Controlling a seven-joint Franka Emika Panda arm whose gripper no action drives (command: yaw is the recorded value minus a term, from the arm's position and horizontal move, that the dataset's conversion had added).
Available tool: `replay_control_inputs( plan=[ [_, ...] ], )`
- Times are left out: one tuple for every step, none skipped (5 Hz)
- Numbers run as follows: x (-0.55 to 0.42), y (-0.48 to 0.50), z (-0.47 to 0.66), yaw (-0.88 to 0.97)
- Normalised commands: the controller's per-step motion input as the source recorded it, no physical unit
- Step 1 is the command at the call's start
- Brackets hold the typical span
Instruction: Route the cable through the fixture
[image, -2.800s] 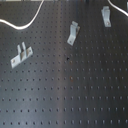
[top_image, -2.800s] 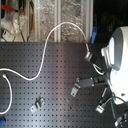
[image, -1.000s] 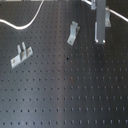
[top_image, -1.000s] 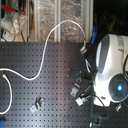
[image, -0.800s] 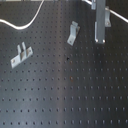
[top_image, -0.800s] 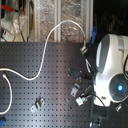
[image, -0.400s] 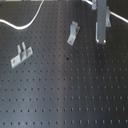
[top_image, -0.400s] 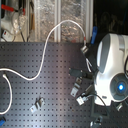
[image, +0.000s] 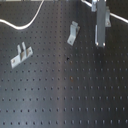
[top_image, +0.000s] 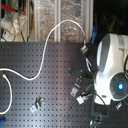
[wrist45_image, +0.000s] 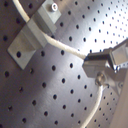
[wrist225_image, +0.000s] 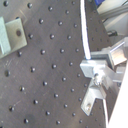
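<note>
The cable (top_image: 47, 47) is a thin white cord lying on the black perforated worktop (image: 65, 95). In the second exterior view it runs from the second exterior view's left edge, rises in a tall arch over the rear edge of the worktop, and comes down to the end effector (top_image: 82, 80) beside the white arm (top_image: 107, 67).

In the first wrist view the cable (wrist45_image: 70, 49) comes down to the right of a grey bracket (wrist45_image: 35, 31), straight into the end effector (wrist45_image: 102, 67), whose metal fingers (wrist45_image: 97, 64) are narrowed onto it, and it comes out again on the far side. The second wrist view shows the same grip, with the cable (wrist225_image: 86, 40) entering between the fingers (wrist225_image: 95, 67).

In the first exterior view the end effector (image: 101, 30) hangs upright over the rear of the worktop with the cable (image: 120, 19) crossing it. Taking that bracket (image: 73, 33) as landmark, the end effector stands just to the first exterior view's right of it and apart from it. A second bracket (image: 20, 54) sits well apart toward the first exterior view's left, and a further loop of cable (image: 27, 21) lies behind it.
</note>
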Motion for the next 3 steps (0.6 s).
replay_control_inputs(
  plan=[
    [0.001, 0.001, 0.07, 0.00],
    [0.006, 0.012, 0.42, 0.00],
    [-0.133, -0.008, 0.22, 0.00]
  ],
)
